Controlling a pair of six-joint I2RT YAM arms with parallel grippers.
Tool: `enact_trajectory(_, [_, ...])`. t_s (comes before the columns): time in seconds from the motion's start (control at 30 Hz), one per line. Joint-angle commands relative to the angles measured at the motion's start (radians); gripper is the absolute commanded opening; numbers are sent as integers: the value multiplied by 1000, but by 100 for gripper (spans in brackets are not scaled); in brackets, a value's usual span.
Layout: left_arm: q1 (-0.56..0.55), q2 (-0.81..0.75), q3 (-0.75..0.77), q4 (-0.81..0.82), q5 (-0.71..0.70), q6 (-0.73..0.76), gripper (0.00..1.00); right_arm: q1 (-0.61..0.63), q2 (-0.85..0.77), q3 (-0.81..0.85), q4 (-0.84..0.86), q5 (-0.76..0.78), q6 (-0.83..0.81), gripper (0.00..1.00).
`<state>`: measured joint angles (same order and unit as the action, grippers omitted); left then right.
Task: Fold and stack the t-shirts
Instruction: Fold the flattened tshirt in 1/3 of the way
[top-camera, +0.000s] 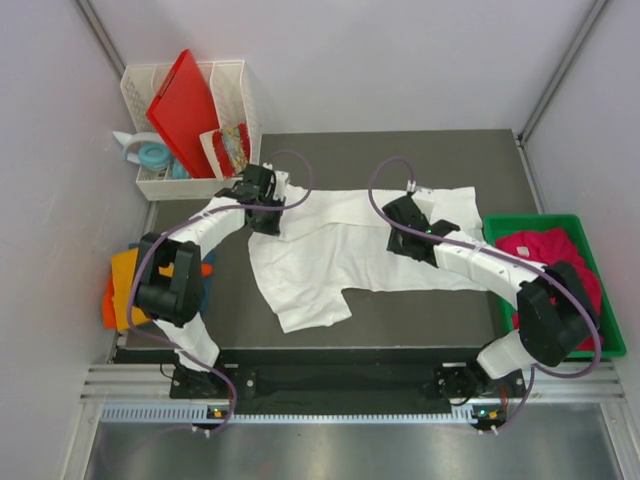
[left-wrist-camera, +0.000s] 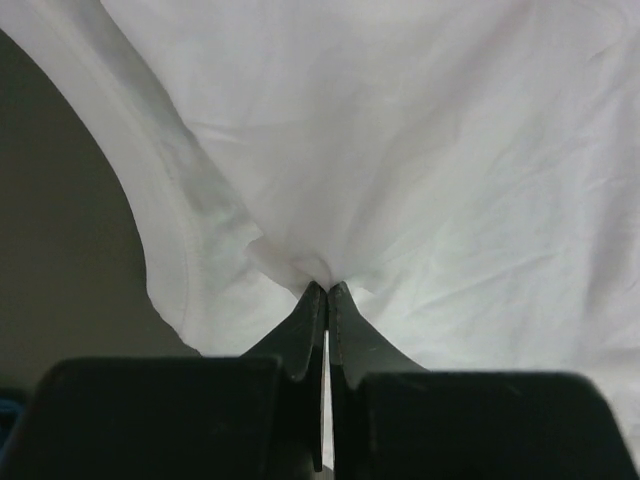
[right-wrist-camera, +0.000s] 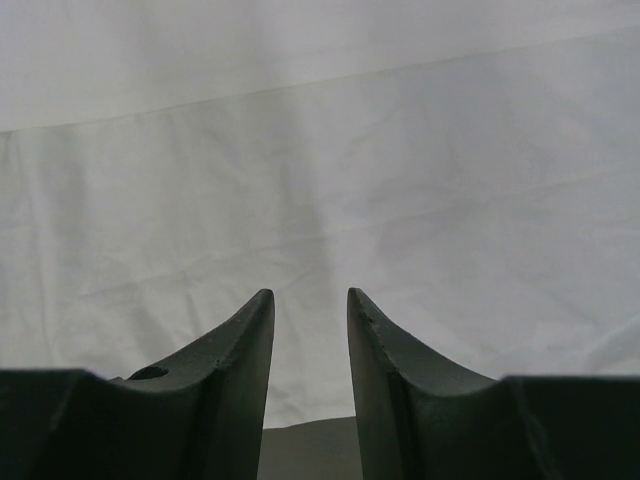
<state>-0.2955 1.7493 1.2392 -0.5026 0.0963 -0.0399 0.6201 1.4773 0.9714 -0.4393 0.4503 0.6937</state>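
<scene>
Your left claw (left-wrist-camera: 327, 290) is clamped together on a small pinch of the white t-shirt (top-camera: 330, 262), and the cloth gathers into a puckered peak right at the fingertips. In the left wrist view a hemmed edge of that shirt curves down to the left of the pinch, with dark tabletop (top-camera: 420, 312) beyond it. From above, you see this claw at the far left end of the shirt, near the white basket (top-camera: 238, 80) that holds the red board (top-camera: 185, 105). Your right claw (right-wrist-camera: 310, 292) stands with its jaws apart, a narrow gap between them and nothing caught in it. White cloth fills the view ahead of its fingers, though you cannot tell whether the tips touch it. In the overhead view that claw is over the right half of the shirt, toward the far side. The white t-shirt lies spread and rumpled across the middle of the tabletop, with one flap reaching toward the near edge. A magenta t-shirt (top-camera: 548, 250) lies crumpled in the green bin (top-camera: 530, 219) at the right, well apart from either claw. An orange t-shirt (top-camera: 120, 290) lies at the left edge of the tabletop beside the left arm's elbow.
</scene>
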Motion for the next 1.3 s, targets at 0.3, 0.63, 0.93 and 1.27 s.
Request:
enact_trajectory(0.3, [-10,-90,71,-73,31,-3,0,30,-52,-34,48,8,47,36])
enact_trajectory(0.63, [-11,-143,108,-131,123,-57,0,35,-60,-51,44,22,58,36])
enact_trajectory(0.93, [-11,-133,-41,-114,137,-32,0,41,-28,-42,50,16,69,36])
enact_trajectory(1.27, [-10,1,-61,-5,77,2,0,55,-6,-20,39,16,75,36])
